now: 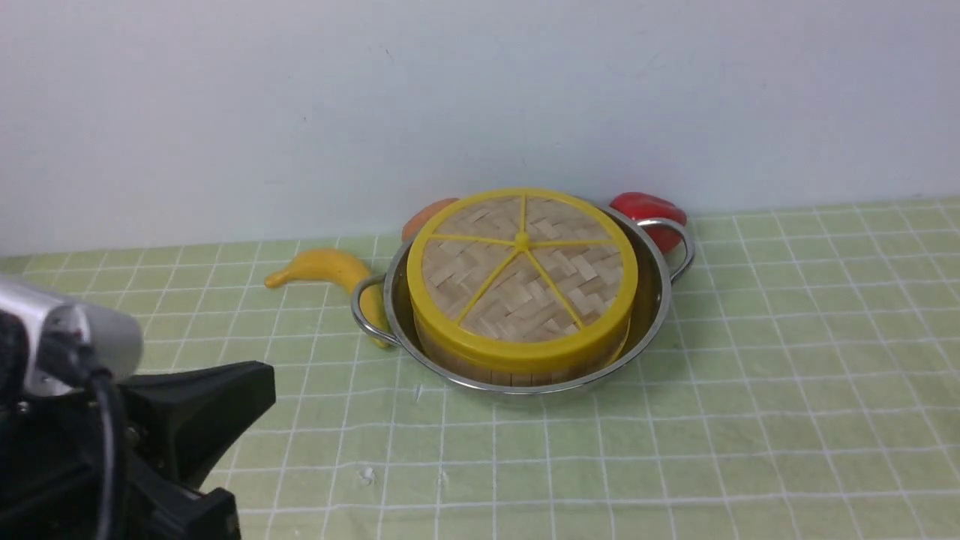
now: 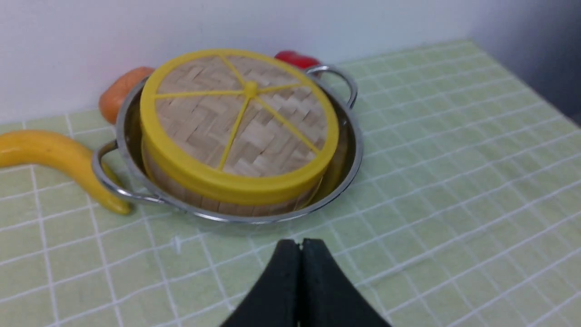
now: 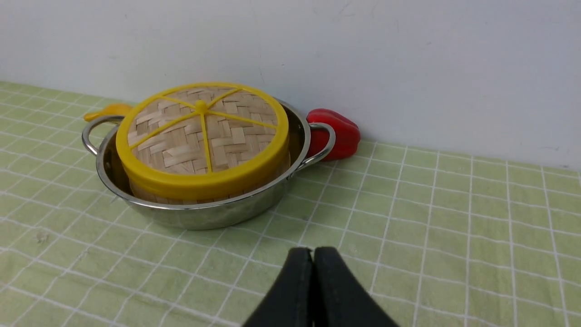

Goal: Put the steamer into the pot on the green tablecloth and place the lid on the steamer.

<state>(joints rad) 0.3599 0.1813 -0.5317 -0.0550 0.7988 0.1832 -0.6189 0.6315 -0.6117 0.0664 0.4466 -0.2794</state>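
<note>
The shiny steel pot (image 1: 654, 296) stands on the green tablecloth (image 1: 750, 420) near the back wall. The steamer (image 1: 517, 373) sits inside it; only its slat wall shows. The lid (image 1: 523, 262) lies flat on top of the steamer, so its contents are hidden. My left gripper (image 1: 262, 381) is shut and empty, high at the front left, well apart from the pot. In the left wrist view the gripper (image 2: 299, 244) points at the pot (image 2: 353, 150), lid (image 2: 240, 127) and steamer (image 2: 236, 208). My right gripper (image 3: 313, 250) is shut and empty, in front of the pot (image 3: 204, 217) and lid (image 3: 202, 136).
A yellow toy banana (image 1: 322, 268) lies against the pot's left handle. A red pepper (image 1: 649, 210) sits behind the right handle and an orange item (image 1: 424, 217) behind the pot. The white wall is just behind them.
</note>
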